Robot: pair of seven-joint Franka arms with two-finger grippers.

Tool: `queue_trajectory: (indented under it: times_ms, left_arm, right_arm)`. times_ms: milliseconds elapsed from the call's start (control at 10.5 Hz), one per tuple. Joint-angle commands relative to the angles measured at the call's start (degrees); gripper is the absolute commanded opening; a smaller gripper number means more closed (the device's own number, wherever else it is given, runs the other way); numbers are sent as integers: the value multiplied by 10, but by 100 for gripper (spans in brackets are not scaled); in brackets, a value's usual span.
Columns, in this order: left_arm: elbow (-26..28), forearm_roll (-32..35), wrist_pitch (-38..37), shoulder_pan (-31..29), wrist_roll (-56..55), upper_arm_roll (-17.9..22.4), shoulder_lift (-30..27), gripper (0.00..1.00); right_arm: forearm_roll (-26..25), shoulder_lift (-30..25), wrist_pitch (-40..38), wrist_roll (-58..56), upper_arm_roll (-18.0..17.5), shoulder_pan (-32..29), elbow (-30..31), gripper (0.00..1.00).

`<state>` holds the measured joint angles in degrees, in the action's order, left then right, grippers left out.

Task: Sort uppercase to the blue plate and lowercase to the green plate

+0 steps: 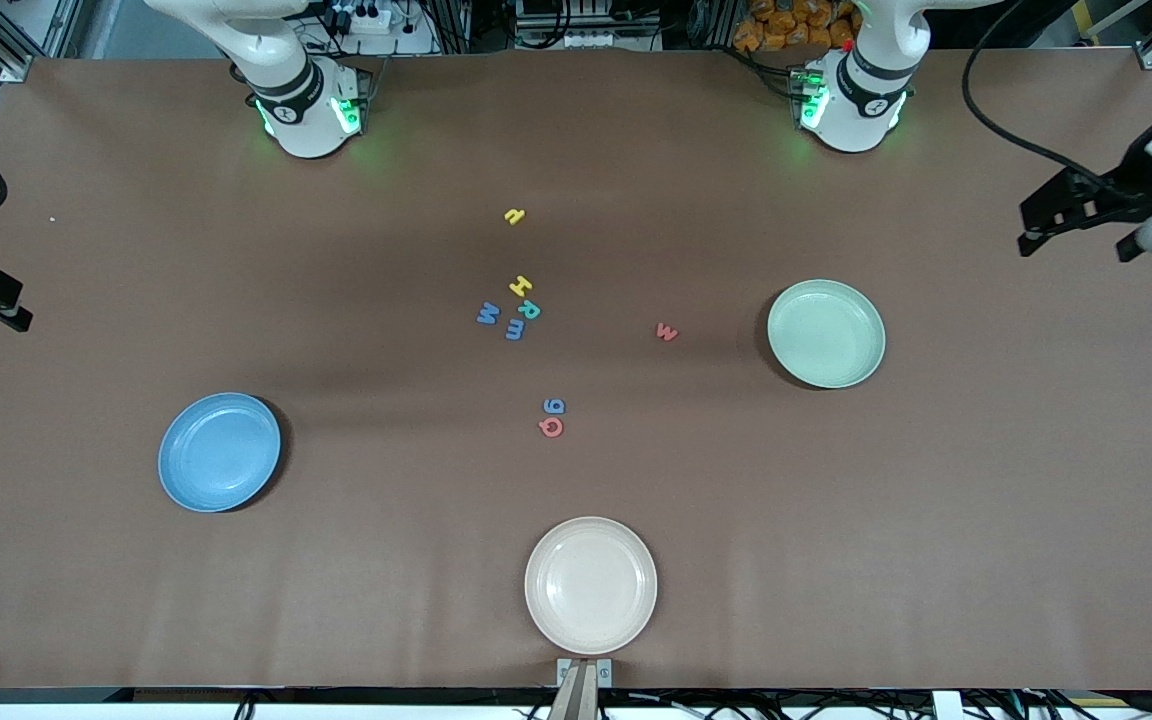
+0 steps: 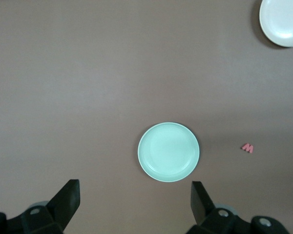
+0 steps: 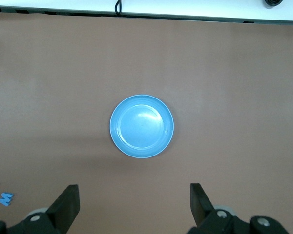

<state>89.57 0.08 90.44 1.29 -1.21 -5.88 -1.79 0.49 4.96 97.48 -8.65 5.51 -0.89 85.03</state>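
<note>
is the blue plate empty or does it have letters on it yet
Empty. The blue plate shows a bare inside in the front and right wrist views; the letters lie on the table.

The letters [image 1: 521, 310] lie mid-table. From them, one plate [image 1: 220, 452] sits at eight o'clock, another [image 1: 826, 333] at three, a third [image 1: 591, 585] at six.

The sky-blue plate [image 1: 219, 452] lies toward the right arm's end of the table, the mint-green plate [image 1: 826, 333] toward the left arm's end, both bare. Between them lie yellow H [image 1: 521, 286], teal R [image 1: 529, 309], blue M [image 1: 487, 315], blue m [image 1: 515, 330], red w [image 1: 667, 332], blue g [image 1: 554, 406] close to red Q [image 1: 550, 427], and a small yellow letter [image 1: 514, 215] nearest the bases.
</note>
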Motion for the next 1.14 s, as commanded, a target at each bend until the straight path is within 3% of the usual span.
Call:
queue_trajectory:
  times_ms: [0,285,571,1046]
  left_arm:
    - [23,-6,1,-14,-4,-48,-6,100]
    - [42,-10,10,-36,-11,-132,2,100]
    - [61,-37,40,-31,-62,-170,28,100]
    - [61,-39,100,-11,-123,-178,87,100]
  right_arm:
    - [5,-9,-3,-4,-4,-6,5,100]
    - [5,-9,-3,-4,-4,-6,5,100]
    - [5,-9,-2,-4,-3,-6,5,100]
    - [5,-8,-2,-4,-3,-6,5,100]
